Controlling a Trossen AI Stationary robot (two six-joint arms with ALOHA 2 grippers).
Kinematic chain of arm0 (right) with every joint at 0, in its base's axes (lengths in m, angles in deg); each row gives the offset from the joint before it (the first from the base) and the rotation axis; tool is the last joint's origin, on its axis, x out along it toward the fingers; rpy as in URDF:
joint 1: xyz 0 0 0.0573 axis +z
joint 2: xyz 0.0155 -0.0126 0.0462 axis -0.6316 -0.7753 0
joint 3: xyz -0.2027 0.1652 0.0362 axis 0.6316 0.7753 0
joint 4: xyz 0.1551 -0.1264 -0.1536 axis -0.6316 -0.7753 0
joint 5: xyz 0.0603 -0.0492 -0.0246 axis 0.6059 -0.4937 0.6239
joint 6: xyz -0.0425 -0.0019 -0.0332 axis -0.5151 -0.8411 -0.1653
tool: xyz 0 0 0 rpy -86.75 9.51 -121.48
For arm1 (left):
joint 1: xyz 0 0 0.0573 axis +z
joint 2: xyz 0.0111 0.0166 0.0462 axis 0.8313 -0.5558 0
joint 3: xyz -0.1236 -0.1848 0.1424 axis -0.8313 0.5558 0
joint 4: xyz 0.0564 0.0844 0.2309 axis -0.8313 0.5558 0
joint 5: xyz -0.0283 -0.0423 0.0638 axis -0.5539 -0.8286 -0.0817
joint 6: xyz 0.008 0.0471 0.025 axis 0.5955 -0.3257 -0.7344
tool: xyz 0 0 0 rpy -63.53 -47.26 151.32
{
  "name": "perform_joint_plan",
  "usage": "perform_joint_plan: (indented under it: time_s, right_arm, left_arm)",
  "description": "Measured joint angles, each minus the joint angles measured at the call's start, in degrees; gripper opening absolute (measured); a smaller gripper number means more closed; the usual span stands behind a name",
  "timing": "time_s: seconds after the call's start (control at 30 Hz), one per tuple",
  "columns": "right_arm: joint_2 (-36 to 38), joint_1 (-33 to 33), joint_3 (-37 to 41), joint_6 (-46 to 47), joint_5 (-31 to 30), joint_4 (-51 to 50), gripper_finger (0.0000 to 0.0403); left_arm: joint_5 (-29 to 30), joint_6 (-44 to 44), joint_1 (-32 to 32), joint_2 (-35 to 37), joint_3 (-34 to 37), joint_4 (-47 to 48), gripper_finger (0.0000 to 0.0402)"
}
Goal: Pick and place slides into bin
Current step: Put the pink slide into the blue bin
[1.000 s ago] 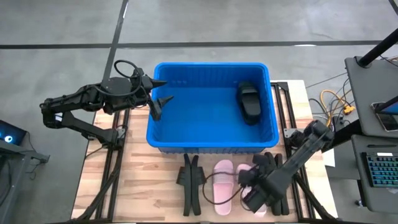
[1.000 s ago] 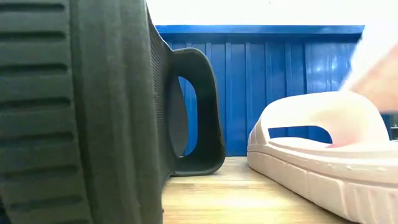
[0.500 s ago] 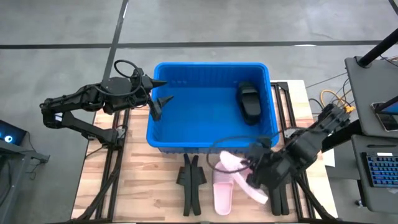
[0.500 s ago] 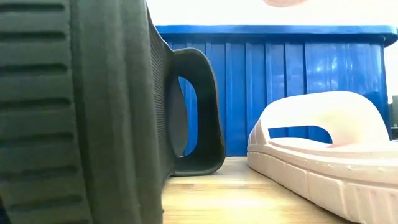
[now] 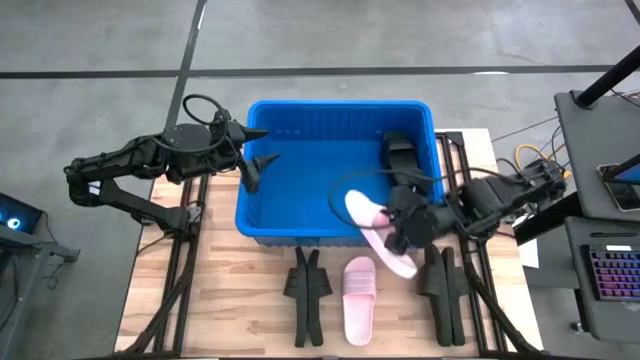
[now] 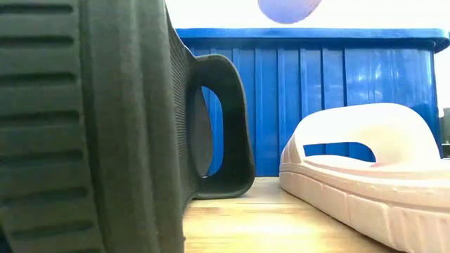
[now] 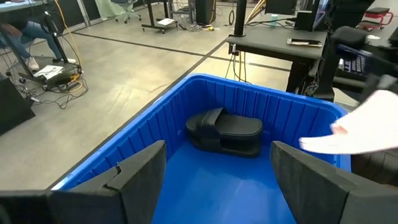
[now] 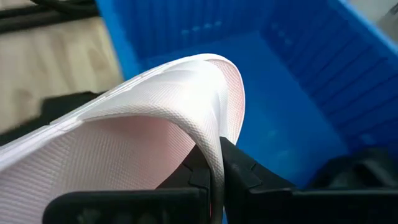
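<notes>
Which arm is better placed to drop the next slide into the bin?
Right. Its gripper is shut on a pink slide, held over the blue bin's near rim. The left gripper hangs open and empty above the bin's far-left corner.

No text, label, brand, number or sign can be read in any view.

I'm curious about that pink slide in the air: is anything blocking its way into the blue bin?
Nothing visible. The right gripper holds the pink slide over the bin's near rim; one black slide lies inside, off at the far right.
</notes>
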Motion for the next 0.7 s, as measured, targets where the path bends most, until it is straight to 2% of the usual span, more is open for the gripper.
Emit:
perform_joint_plan:
  time_s: [0.27,0.47,0.7]
  right_arm:
    - [0.0,-13.0,0.0,-19.8,2.2,-2.0,0.0009]
    - [0.0,-26.8,1.3,-34.2,2.2,-1.2,0.0009]
    - [0.0,-40.5,6.6,-45.7,2.2,8.1,0.0009]
  left_arm:
    - [1.9,-0.5,0.0,-0.2,0.0,-1.8,0.0272]
    - [4.4,-0.5,0.0,-0.2,0.0,-5.9,0.0272]
    - [4.4,-2.6,0.0,-1.0,0.0,-8.2,0.0272]
